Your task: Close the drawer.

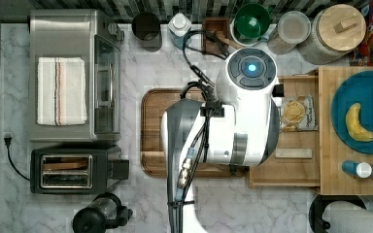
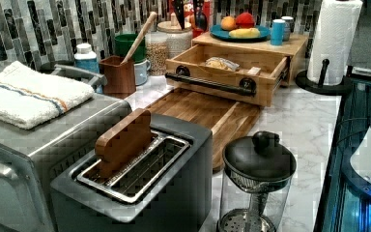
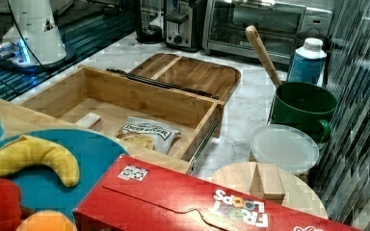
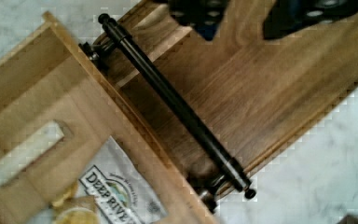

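Note:
The drawer (image 2: 222, 70) is a shallow light-wood box that stands pulled out from under the butcher-block top (image 2: 290, 46). Its black bar handle (image 2: 207, 83) runs along the front edge, over the dark brown board (image 2: 198, 108). The right view shows the drawer (image 3: 125, 98) and its handle (image 3: 159, 82) from behind. In the top view my arm (image 1: 233, 126) covers the front of the drawer (image 1: 296, 167). In the wrist view my gripper (image 4: 249, 14) is open above the board, apart from the handle (image 4: 177, 105), with nothing between its fingers (image 4: 196, 10).
A chip bag (image 3: 147, 132) and a small wooden block (image 3: 90, 120) lie in the drawer. A blue plate (image 1: 354, 111) with fruit sits on the block top. Toaster (image 1: 73, 170), toaster oven (image 1: 73, 73), French press (image 2: 256, 179), paper towel roll (image 2: 333, 38) and jars (image 1: 291, 29) ring the marble counter.

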Robot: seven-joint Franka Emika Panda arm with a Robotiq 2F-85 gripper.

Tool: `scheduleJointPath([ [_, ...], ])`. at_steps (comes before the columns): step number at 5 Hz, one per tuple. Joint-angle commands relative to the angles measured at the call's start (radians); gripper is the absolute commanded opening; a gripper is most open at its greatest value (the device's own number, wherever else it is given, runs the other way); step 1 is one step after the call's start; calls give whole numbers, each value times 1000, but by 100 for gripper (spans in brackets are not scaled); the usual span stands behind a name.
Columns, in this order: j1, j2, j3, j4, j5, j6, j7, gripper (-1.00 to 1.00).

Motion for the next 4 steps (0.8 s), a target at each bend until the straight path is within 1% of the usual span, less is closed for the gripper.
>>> scheduleJointPath([
  [1,72,-89,65,-158,32,142,-243,100],
  [2,66,-95,75,-232,40,234,-327,87],
  [3,58,-67,85,-288,43,316,-403,-100],
  [4,64,-22,73,-319,73,388,-458,-100],
])
